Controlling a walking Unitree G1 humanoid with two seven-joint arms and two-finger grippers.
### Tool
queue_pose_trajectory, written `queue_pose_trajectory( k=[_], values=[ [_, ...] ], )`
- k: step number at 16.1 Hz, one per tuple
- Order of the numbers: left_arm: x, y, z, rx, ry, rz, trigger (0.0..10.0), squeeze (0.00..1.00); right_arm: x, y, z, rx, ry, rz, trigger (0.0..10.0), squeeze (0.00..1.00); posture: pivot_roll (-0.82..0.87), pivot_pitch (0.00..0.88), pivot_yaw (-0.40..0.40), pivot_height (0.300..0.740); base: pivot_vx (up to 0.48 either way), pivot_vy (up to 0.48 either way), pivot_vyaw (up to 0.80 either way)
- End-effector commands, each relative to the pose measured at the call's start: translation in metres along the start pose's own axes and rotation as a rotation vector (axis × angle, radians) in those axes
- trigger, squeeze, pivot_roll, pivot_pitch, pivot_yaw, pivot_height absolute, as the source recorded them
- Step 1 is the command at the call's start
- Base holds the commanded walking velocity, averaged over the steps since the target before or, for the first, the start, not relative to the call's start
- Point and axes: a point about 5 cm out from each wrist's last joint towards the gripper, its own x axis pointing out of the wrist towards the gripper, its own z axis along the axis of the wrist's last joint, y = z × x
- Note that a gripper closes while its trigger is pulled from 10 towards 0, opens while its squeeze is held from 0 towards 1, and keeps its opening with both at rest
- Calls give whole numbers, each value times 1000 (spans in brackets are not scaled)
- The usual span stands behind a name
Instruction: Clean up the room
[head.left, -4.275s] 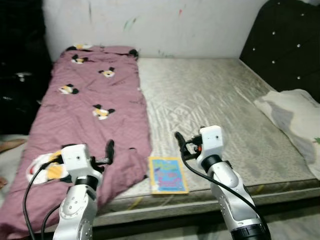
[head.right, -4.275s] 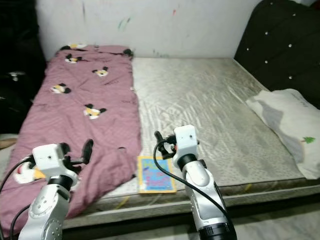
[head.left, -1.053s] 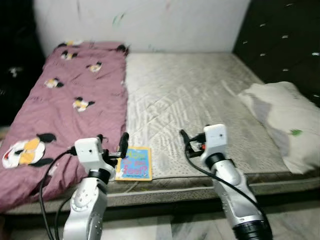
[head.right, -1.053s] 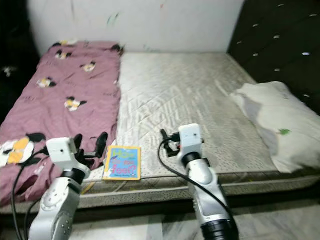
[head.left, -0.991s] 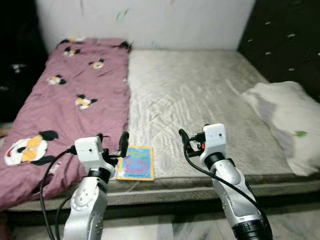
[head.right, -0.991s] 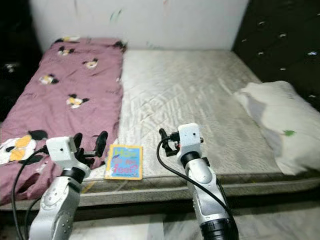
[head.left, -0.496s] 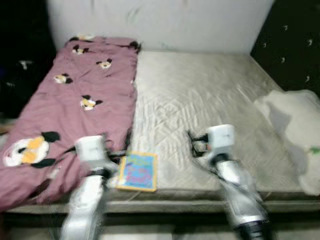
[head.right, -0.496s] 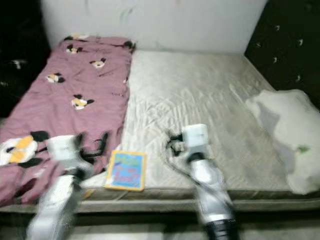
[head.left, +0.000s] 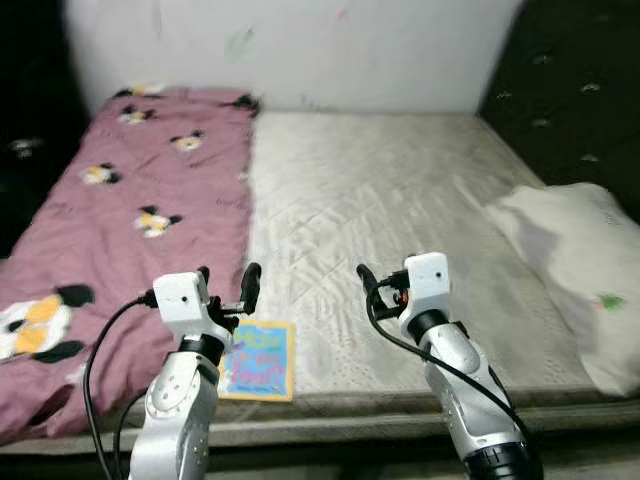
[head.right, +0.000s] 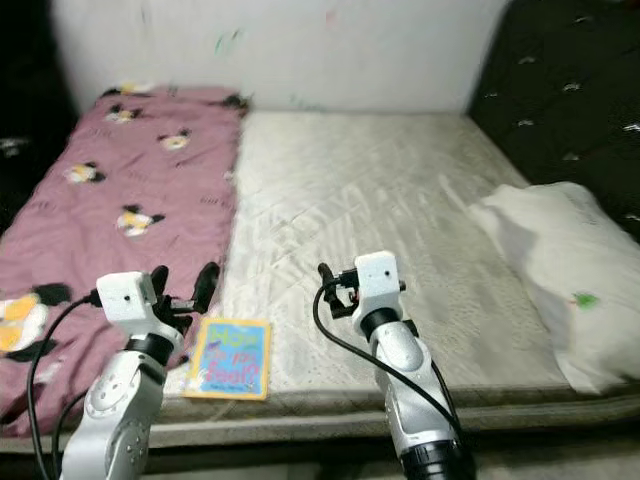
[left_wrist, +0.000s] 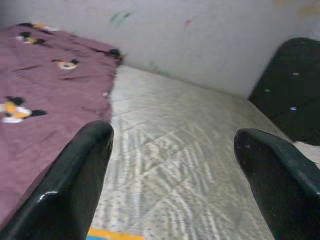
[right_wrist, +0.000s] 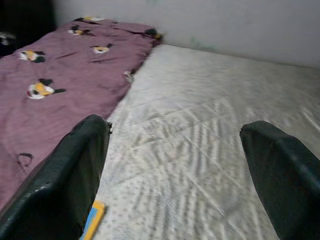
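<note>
Nearest the camera, the left gripper (head.left: 226, 288) sits in the lower left of the head view with its fingers spread and nothing between them, just above the book (head.left: 258, 360). The right gripper (head.left: 364, 280) is at lower centre; in its wrist view the two fingers (right_wrist: 75, 170) stand wide apart, holding nothing.

Compared with a few seconds ago the whole picture has slid sideways, so the camera has turned rather than the things on the bed. The blur of half a second ago has cleared. The book now lies closer under the left gripper than it did, at the front edge of the mattress (head.left: 400, 200), lower centre-left of the frame. That probably means the robot is lining up to pick the book up with its left arm, though no grasp has begun.

Beyond the book, the purple blanket (head.left: 110, 200) with cartoon prints covers the left side of the bed up to the wall. At the right edge lies a white pillow (head.left: 580, 260), with a dark headboard (head.left: 570, 90) behind it in the upper right.

No box, basket or other container can be seen here.
</note>
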Motion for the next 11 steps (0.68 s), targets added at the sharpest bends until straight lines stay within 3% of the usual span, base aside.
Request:
queue_pose_trajectory(
  k=[1, 5, 11],
  values=[
    [2, 1, -3, 2, 20, 24, 10000, 0, 2, -2, 4, -11, -16, 1, 10000, 0, 0, 17, -37, 740, 0, 0, 0],
    [3, 2, -2, 3, 17, 23, 10000, 0, 2, -2, 4, -16, -16, 3, 10000, 0, 3, 15, -37, 740, 0, 0, 0],
    [4, 0, -3, -16, 19, 11, 10000, 0, 2, -3, 3, -15, -11, 3, 10000, 0, 0, 8, -38, 740, 0, 455, 0]
  ],
)
